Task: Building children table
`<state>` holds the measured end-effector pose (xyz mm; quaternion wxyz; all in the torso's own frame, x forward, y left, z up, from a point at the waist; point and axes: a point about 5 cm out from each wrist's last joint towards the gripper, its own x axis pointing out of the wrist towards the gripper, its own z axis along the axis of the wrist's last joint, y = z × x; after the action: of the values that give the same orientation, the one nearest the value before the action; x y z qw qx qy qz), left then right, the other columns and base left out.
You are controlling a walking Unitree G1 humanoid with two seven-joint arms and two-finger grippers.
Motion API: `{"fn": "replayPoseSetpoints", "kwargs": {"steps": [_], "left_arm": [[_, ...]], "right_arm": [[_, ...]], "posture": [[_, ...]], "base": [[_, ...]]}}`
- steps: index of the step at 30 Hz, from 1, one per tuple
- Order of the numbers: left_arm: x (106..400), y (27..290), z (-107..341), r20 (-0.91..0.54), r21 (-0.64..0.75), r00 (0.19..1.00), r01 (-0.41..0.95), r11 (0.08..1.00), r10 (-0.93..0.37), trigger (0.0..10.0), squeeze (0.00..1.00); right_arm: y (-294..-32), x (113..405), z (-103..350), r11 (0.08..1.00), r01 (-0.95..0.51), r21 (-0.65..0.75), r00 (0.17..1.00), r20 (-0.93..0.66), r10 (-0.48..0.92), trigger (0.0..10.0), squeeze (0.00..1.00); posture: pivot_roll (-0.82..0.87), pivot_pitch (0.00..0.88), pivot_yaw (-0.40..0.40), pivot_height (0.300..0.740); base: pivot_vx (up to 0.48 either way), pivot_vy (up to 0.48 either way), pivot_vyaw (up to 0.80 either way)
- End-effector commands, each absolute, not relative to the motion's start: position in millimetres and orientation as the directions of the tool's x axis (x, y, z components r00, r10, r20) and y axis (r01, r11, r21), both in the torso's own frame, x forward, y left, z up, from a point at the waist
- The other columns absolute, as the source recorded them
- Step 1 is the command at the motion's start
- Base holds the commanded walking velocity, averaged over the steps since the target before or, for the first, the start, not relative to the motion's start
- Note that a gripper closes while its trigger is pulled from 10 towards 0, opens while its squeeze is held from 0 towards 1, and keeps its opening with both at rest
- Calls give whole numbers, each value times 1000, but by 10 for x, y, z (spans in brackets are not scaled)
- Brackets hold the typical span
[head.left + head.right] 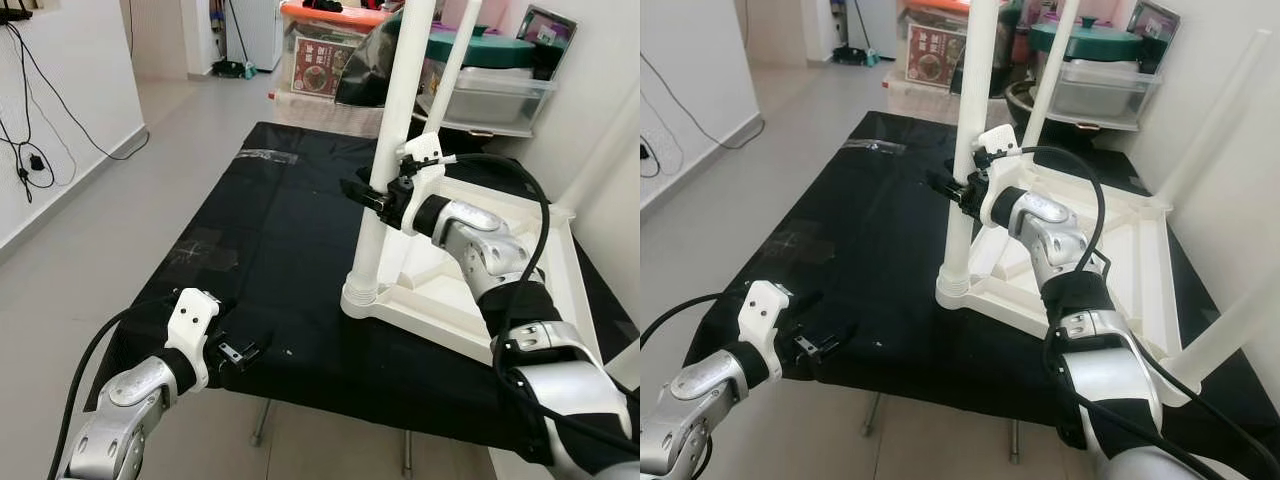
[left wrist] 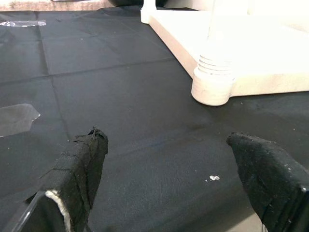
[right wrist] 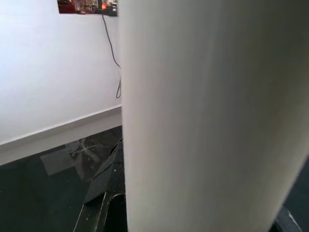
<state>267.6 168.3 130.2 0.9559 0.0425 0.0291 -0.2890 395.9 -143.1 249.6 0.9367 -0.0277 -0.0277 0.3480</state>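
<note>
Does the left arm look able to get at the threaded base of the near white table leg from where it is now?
Probably yes. The left end effector hangs open at the edge of the black-covered table, and only bare cloth lies between it and the ribbed white leg base. The right end effector grips higher up.

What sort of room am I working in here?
Likely a home room or hallway used for storage: stacked plastic storage bins against the wall, a tiled floor leading to a doorway, and a black-covered work table bearing the upturned white children's table.

Black cloth [image 1: 280, 250], storage bins [image 1: 490, 90] behind.
</note>
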Motion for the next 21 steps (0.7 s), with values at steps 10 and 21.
{"fn": "replayPoseSetpoints", "kwargs": {"steps": [10,21], "left_arm": [[2639,1657,1231,-101,53,830,555,830,-549,10000,0],[2667,1636,1253,-93,50,833,550,833,-545,10000,0]], "right_arm": [[-1597,4002,2103,995,-81,59,993,-86,86,0,0],[-1157,3826,1883,961,178,212,978,-147,-149,0,0]], "posture": [[109,0,-154,740],[111,0,-147,740]], "base": [[0,0,0],[0,0,0]]}}
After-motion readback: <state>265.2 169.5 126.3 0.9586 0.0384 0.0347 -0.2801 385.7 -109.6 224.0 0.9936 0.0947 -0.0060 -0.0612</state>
